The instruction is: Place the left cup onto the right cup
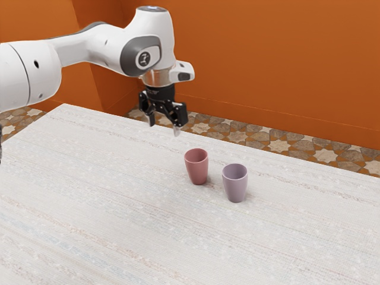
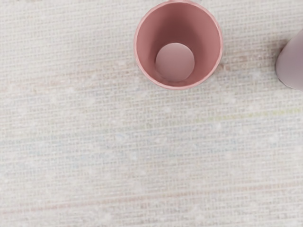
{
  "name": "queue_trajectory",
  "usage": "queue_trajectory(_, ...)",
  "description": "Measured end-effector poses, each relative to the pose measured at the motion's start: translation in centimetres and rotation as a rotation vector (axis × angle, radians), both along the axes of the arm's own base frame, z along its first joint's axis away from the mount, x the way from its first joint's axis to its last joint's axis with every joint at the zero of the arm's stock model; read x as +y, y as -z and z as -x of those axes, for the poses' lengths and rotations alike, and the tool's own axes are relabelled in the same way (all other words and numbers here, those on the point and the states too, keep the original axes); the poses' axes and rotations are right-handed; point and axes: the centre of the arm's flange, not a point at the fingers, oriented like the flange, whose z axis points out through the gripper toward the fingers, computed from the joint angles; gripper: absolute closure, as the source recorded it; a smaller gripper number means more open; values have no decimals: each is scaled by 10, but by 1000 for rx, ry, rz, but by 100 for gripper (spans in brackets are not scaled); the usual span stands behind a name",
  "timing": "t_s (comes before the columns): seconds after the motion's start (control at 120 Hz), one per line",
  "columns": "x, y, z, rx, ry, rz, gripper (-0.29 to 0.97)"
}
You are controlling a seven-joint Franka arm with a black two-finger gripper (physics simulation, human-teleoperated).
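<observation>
Our gripper [image 1: 164,126] hangs above the table [image 1: 89,196] with its two fingers apart and nothing between them, up and toward the exterior view's left of the cups. The pink cup [image 1: 196,166], the one toward the exterior view's left of the pair, stands upright on the table with its mouth open upward. The purple cup [image 1: 234,182] stands upright just beside it, with a small gap between the two. In the wrist view we look straight down into the pink cup [image 2: 178,45], with the purple cup [image 2: 291,61] at the frame's edge. We judge the step in hand to be the approach for the grasp. To do it well, we bring the hand over the pink cup's rim, keep the fingers wide, and descend vertically so that one finger passes inside the wall and the other outside, or both straddle the body. We choose the side away from the purple cup, so that the outer finger does not strike it. We close only once the fingers are well below the rim.
</observation>
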Motion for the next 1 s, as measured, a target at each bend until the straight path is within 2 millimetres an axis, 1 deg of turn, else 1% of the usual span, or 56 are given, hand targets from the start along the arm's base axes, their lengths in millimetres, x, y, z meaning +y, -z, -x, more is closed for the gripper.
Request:
queue_trajectory(0.317,1,29,-19,24,-2,1,2)
queue_trajectory(0.542,8,50,-33,39,-13,6,5)
queue_trajectory(0.742,8,67,-46,48,-14,13,7)
queue_trajectory(1.0,11,93,-66,56,-10,28,9)
